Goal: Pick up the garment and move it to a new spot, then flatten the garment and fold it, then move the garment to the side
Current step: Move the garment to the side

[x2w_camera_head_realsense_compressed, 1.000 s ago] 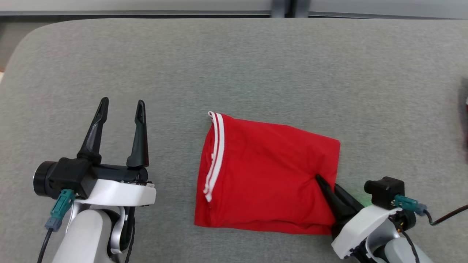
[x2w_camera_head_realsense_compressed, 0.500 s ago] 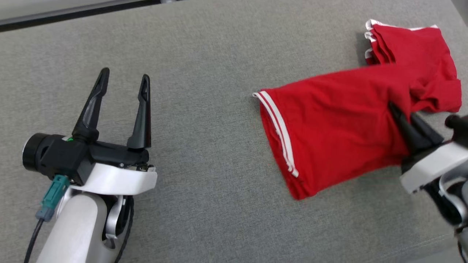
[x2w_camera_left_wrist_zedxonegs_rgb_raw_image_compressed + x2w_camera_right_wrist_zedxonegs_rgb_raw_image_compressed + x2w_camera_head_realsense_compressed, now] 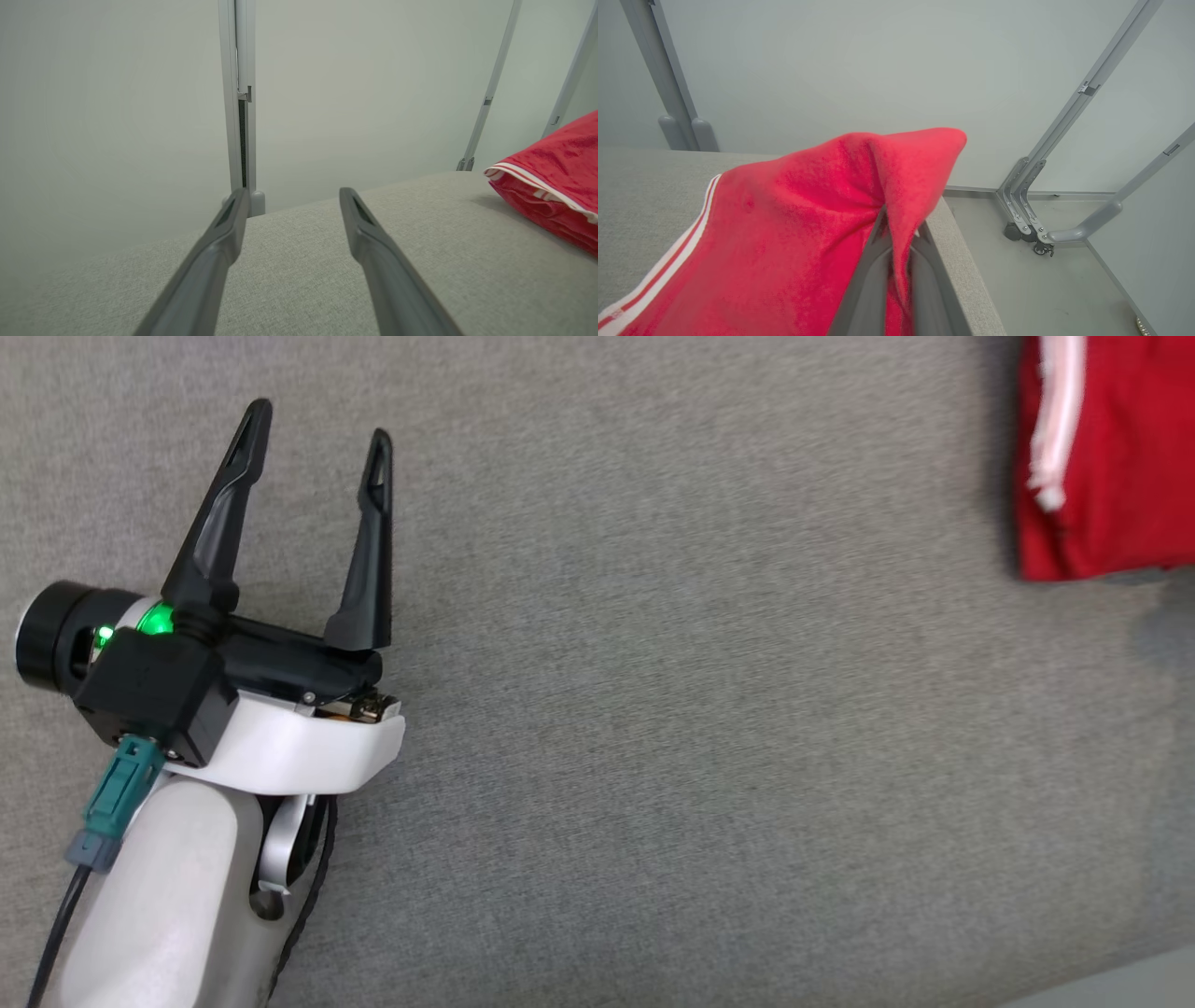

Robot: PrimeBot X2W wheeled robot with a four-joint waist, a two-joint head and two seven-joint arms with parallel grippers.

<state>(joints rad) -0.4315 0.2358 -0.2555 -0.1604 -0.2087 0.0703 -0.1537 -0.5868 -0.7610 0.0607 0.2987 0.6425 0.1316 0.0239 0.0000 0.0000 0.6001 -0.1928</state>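
The garment (image 3: 1111,457) is red cloth with white stripes along one hem, seen at the head view's upper right edge. My right gripper (image 3: 899,226) is shut on a fold of the garment (image 3: 794,233), lifting a corner near the table's right edge. My left gripper (image 3: 316,425) stands open over bare grey cloth at the left, far from the garment, with nothing between its fingers. From the left wrist, the garment (image 3: 556,182) lies as a red bundle at the far right.
The grey fabric table top (image 3: 653,756) spreads between the left gripper and the garment. Its right edge (image 3: 966,280) drops to a floor with grey metal frame legs (image 3: 1027,224). Pale wall panels stand behind the table.
The head view has swung right and closer, and the garment sits at the upper right edge. Over the second the right gripper dragged the garment to the right. The left gripper stayed open.
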